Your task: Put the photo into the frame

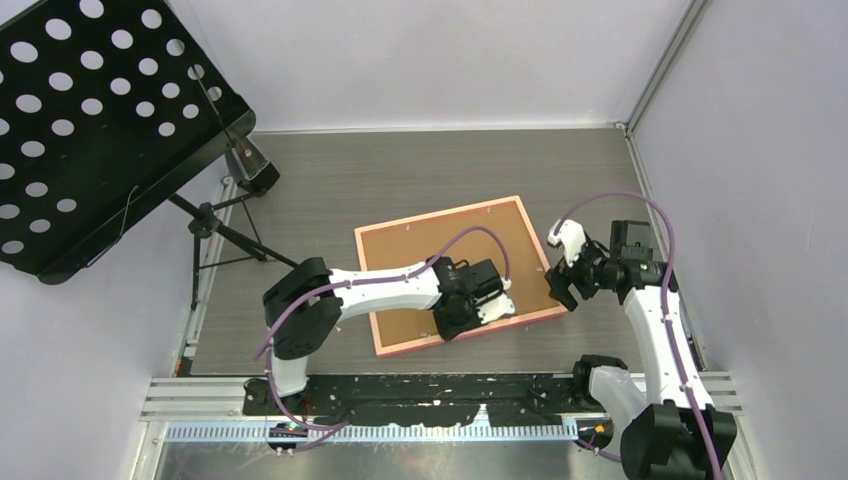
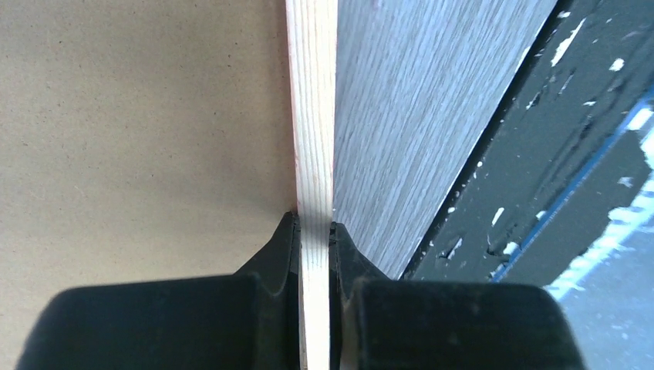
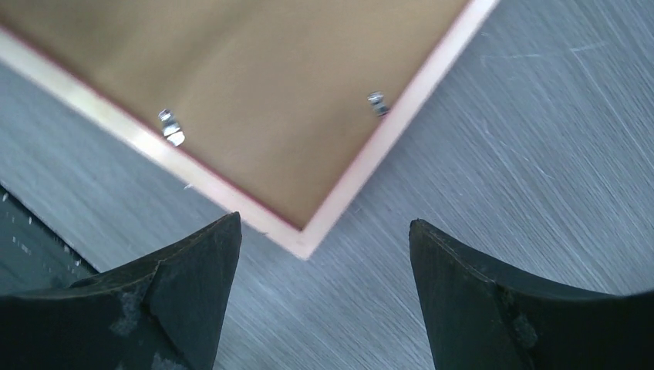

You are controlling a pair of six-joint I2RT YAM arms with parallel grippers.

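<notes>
The frame lies back up in the middle of the table, its brown board showing inside a pink-orange rim. My left gripper is shut on the frame's near rim. In the left wrist view its jaws pinch the pale wooden rail, with the board to the left. My right gripper is open and empty just off the frame's near right corner. In the right wrist view that corner sits between the spread fingers, and two small metal clips show on the board. The photo is out of view.
A black perforated music stand on a tripod stands at the far left. The grey wood-grain table ends in a black strip by the arm bases. Walls close in at the back and right.
</notes>
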